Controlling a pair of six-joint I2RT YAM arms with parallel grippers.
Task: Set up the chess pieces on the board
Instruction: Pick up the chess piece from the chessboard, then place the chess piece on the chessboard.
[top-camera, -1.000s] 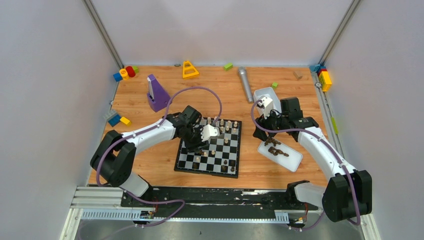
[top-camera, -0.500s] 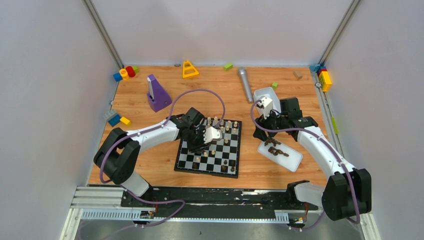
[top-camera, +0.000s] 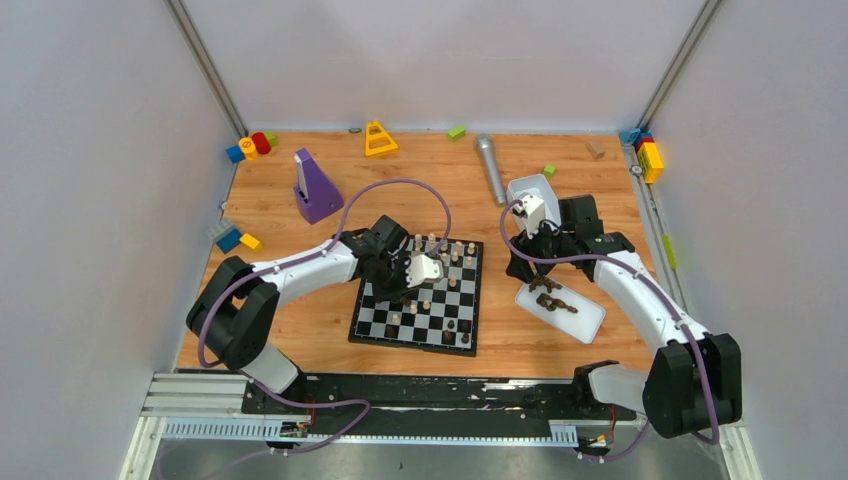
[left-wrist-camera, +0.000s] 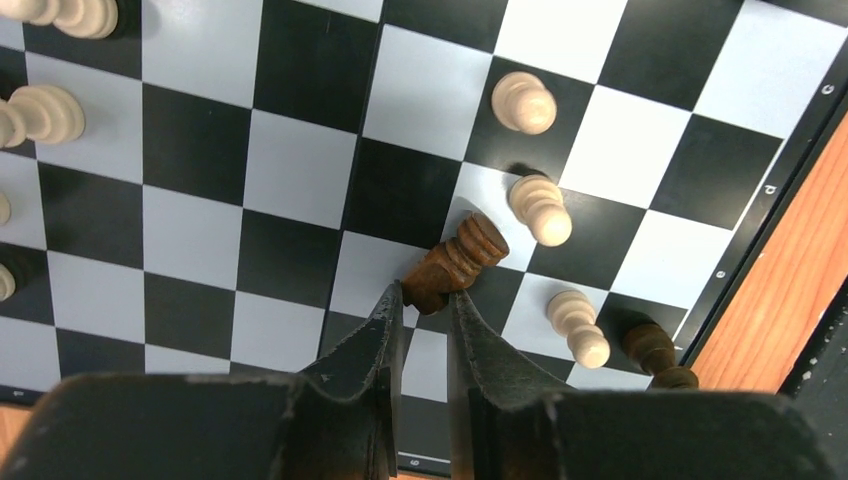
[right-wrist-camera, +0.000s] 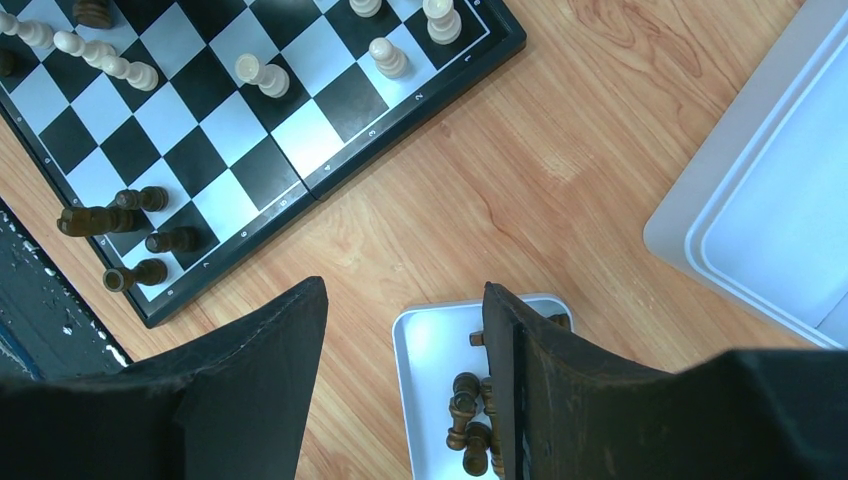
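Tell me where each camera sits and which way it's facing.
Top external: high behind the bases, looking down at the wooden table; left arm and right arm show.
Left wrist: straight down on the black-and-white checkered chessboard; its fingers pinch a dark brown chess piece.
Right wrist: down over the small white tray, fingers apart.
Shared: both wrist views show the chessboard.

One board (top-camera: 420, 325), two white trays (top-camera: 590, 320), one microphone (top-camera: 490, 168), one purple stand (top-camera: 316, 190), one yellow cone (top-camera: 379, 140). In the right wrist view, four brown pieces (right-wrist-camera: 140, 198) cluster at mid-left of the frame; those in the tray are too bunched to count.
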